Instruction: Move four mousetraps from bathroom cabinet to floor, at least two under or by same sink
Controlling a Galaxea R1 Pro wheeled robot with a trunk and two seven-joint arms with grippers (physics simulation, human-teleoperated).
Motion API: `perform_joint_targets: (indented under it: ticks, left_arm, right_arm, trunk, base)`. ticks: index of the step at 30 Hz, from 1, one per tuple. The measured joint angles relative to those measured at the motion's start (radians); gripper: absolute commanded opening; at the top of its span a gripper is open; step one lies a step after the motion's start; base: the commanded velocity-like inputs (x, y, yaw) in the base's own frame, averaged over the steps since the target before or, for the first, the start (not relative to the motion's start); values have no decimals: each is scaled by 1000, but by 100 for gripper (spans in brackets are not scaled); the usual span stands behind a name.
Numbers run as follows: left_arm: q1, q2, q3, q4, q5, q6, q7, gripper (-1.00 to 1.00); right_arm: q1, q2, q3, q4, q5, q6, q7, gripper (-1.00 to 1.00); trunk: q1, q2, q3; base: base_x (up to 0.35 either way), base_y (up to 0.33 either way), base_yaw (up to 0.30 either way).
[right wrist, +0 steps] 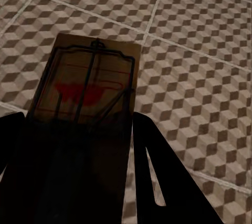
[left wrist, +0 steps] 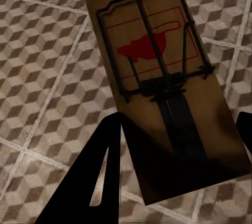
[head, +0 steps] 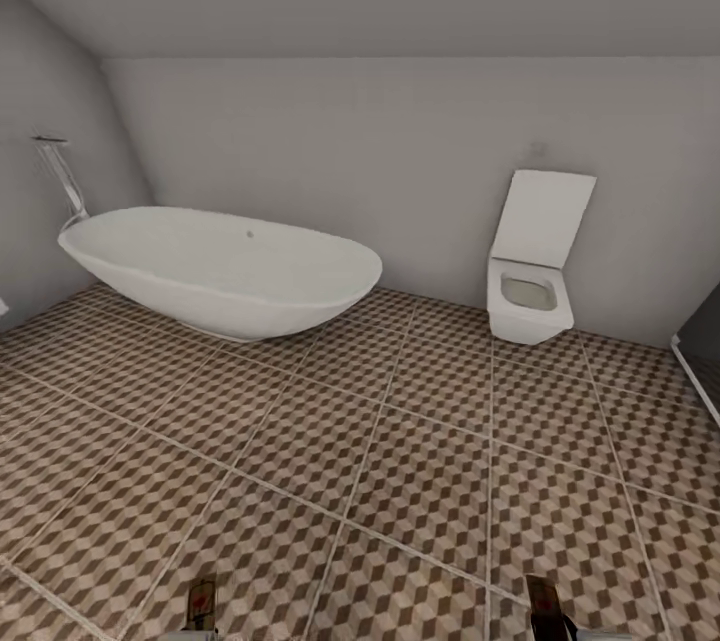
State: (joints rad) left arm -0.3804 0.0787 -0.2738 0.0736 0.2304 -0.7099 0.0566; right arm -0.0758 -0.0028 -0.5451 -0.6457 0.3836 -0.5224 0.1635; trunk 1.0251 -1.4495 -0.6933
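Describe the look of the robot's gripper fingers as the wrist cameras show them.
Left gripper: flat, matte black fingers, wedge-shaped, tapering toward the tip, with a narrow elongated slot cut through. Right gripper: the same black slotted fingers. No cables or markings visible.

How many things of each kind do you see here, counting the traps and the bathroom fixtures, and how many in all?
Mousetraps: 2, left one, right one, each held between the jaws of one arm
Bathtub: 1
Toilet: 1
Total: 4

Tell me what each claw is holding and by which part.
Left claw grips a mousetrap by one short end of its board. Right claw grips another mousetrap the same way.
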Motion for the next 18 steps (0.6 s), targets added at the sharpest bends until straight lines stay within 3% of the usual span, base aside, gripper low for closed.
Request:
perform_joint_targets:
  ticks: [18]
  left_arm:
    - [0,-1,0,1,0,0,0,-100]
  right_arm:
    - [0,0,-1,0,0,0,0,-100]
  trunk:
    - [0,0,0]
  base:
    - [0,3,289]
